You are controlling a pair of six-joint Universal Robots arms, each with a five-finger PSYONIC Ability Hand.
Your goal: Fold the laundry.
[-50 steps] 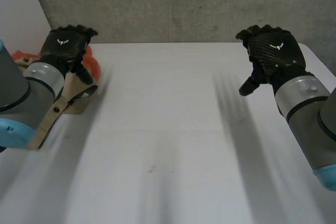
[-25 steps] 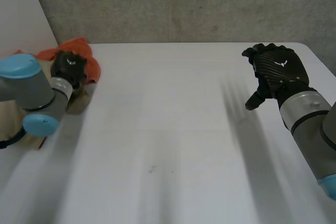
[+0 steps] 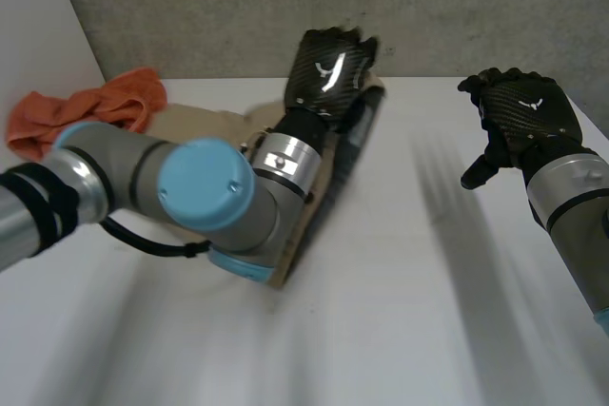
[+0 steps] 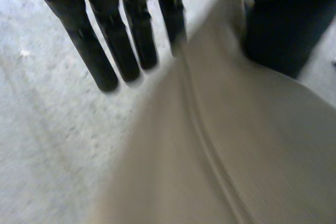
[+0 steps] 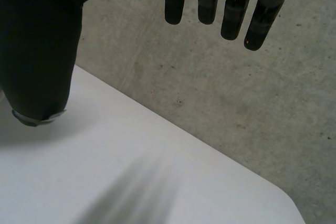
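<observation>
Head view: logged left robot hand (image 3: 328, 68) at the 12 o'clock side of the desk (image 3: 400, 311), raised near the far edge, back of the hand toward the camera, left arm reaching across from 8 o'clock. Read in left wrist view as grasping the beige cloth (image 4: 236, 145): fingers (image 4: 100, 56) straight, a peak of the cloth nipped between them and the thumb. Traced the cloth in head view from the hand down along the forearm toward 6 o'clock, partly under the arm, with a flat part lying on the desk at 10 to 11 o'clock.

Found orange cloth (image 3: 90, 106) crumpled at 10 o'clock, at the desk's far left corner, just beside that flat part; cannot tell whether touching.

Logged right robot hand (image 3: 523, 116) at 2 o'clock, above the desk, well apart from both cloths. Read in right wrist view as released: fingers straight, thumb held apart, nothing between them.

Noted grey concrete wall (image 3: 238, 7) beyond the desk's far edge.
</observation>
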